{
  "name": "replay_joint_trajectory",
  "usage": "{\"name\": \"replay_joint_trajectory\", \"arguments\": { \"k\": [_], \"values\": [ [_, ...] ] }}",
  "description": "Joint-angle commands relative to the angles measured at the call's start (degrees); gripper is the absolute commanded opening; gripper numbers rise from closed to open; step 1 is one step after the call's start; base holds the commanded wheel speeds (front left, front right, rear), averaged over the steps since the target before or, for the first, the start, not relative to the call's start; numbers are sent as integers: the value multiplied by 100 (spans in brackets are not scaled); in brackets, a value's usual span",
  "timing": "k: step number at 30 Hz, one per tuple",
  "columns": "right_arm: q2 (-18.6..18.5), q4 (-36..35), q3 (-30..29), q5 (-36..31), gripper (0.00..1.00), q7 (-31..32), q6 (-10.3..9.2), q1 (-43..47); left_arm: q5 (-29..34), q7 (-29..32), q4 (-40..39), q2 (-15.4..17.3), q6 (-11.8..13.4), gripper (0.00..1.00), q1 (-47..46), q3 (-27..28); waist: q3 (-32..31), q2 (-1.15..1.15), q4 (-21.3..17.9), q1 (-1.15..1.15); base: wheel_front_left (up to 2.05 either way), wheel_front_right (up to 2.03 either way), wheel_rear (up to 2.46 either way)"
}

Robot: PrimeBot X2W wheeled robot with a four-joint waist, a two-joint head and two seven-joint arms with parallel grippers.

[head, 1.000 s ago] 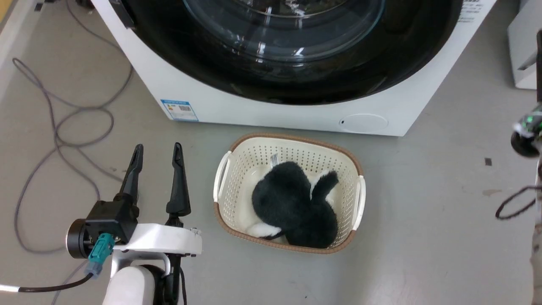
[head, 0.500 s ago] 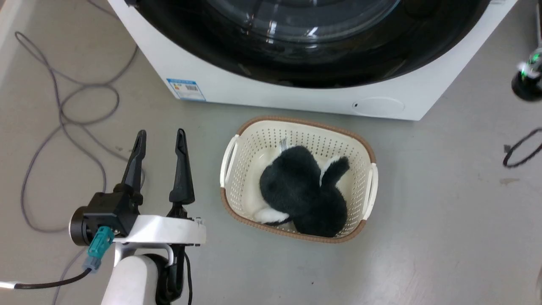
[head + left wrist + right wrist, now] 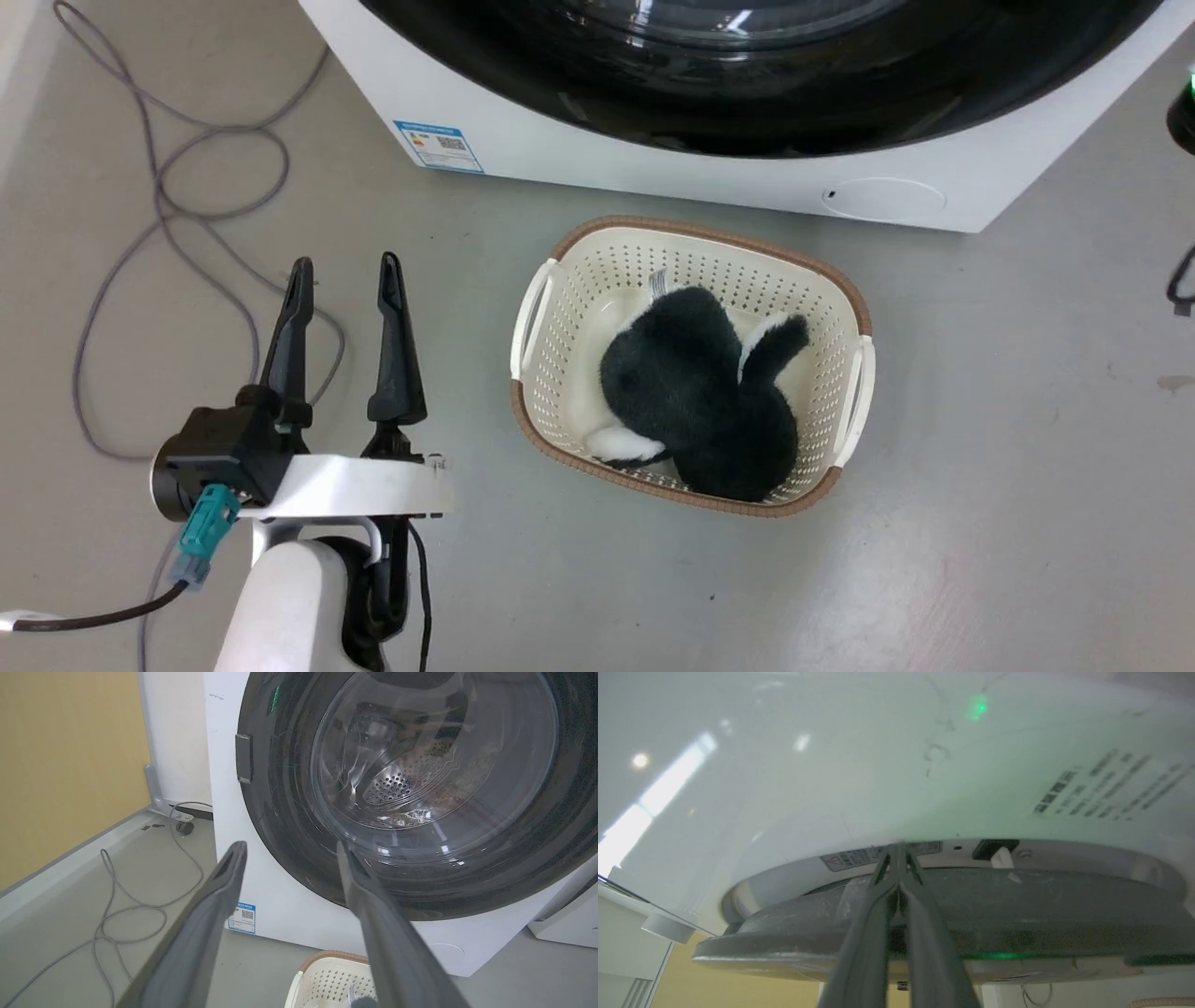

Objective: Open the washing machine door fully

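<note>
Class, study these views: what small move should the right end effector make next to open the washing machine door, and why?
Probably draw the right end effector outward, away from the white front-loading washing machine. Its shut fingertips sit at the seam behind the rim of the large round glossy black door, which is not yet swung open.

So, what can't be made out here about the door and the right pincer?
- Head view: the washing machine door is cut off by the top edge, so how far it is open cannot be told.
- Right wrist view: the right pincer, fingers together, has its tips at the door's edge. Whether it hooks that edge is hidden by the fingers themselves.
- Head view: the blue label print is too small.
</note>
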Motion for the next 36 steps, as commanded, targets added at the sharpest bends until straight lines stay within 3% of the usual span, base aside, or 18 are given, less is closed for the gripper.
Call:
{"name": "replay_joint_trajectory", "arguments": {
  "k": [1,19,36],
  "values": [
    [9,30,87,67,0,184,5,27,-17,-37,10,7,26,100,-104,-12,-79,0,-3,-1,0,0,0],
    [221,-503,790,-290,0,1077,5,934,115,-37,111,7,-56,100,15,62,-430,0,-259,-1,0,0,0],
    [737,-1868,1522,-185,0,2174,5,2643,210,-37,191,7,-78,100,422,146,-1066,0,-414,-1,0,0,0]
  ]
}}
